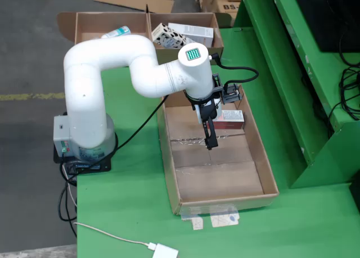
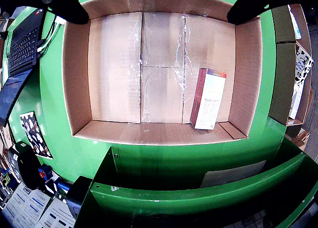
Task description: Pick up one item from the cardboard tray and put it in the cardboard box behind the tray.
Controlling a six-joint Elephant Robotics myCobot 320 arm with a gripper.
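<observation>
Surroundings: green table (image 1: pixel 129 213) carrying a white robot arm (image 1: pixel 112 61) on a grey base (image 1: pixel 70 137), with cables trailing off the base toward the near edge. A white adapter (image 1: pixel 165 251) with a thin lead lies at the table's front edge. Flat clear packets (image 1: pixel 216 218) sit just outside the tray's near wall. A green shelf frame (image 1: pixel 304 72) runs along the right side in the fixed view. In the gripper view, a laptop (image 2: pixel 22 44) shows at upper left and printed cards (image 2: pixel 32 133) at lower left.

Cardboard tray (image 1: pixel 270 173): long, shallow, brown, floor taped with clear tape. Nothing stands between the fingers and the floor of the tray.

Cardboard box (image 1: pixel 84 27): two compartments, beyond the tray. One holds a pale tube (image 1: pixel 117 32); the other holds a spotted carton (image 1: pixel 163 36) and a white carton (image 1: pixel 191 33).

Task item: flat box (image 2: pixel 209 99), white face with small print, dark red spine and red top band, lying flat on the tray floor. In the fixed view it lies just beside the gripper (image 1: pixel 210 139), at the tray's far end near the right wall. In the gripper view it sits below and inboard of the right finger, close to the right wall.

Gripper: black, pointing down over the tray, not touching the flat box. Fingers (image 2: pixel 258 4) spread wide, seen in the two top corners of the gripper view, holding nothing.
</observation>
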